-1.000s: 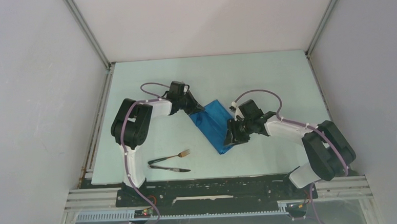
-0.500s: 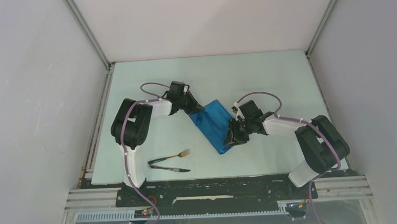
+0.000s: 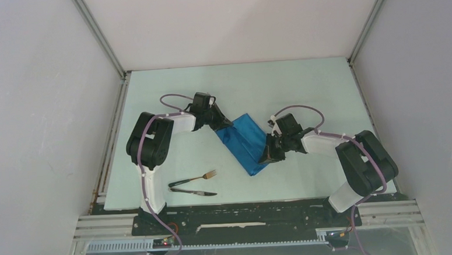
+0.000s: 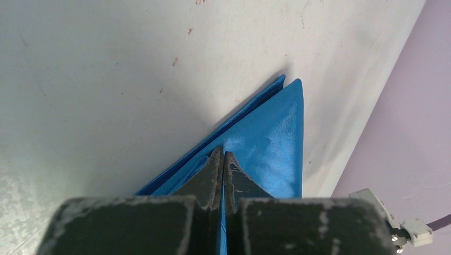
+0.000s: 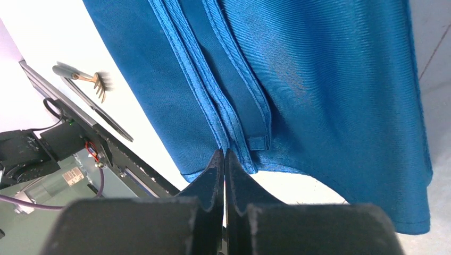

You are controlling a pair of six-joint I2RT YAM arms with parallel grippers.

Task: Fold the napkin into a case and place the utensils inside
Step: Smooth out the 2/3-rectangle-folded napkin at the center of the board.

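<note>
The blue napkin (image 3: 245,141) lies folded into a narrow strip, slanting across the middle of the table. My left gripper (image 3: 226,125) is shut on its far left end. In the left wrist view a sliver of blue cloth (image 4: 276,133) shows between the closed fingers of that gripper (image 4: 223,154). My right gripper (image 3: 267,157) is shut at the strip's near right end. Its tips (image 5: 223,152) pinch where the stacked hems of the napkin (image 5: 319,79) meet. The fork (image 3: 200,177) and the dark knife (image 3: 193,192) lie side by side near the front left, away from both grippers.
The black rail (image 3: 245,211) with both arm bases runs along the table's near edge. Grey walls close in the left, right and back sides. The right wrist view also shows the fork (image 5: 88,78) and the knife (image 5: 114,125) beyond the cloth.
The right gripper's jaws have gone from open to shut at the napkin's near end, and it has shifted slightly to the right. The left gripper, fork and knife have not moved.
</note>
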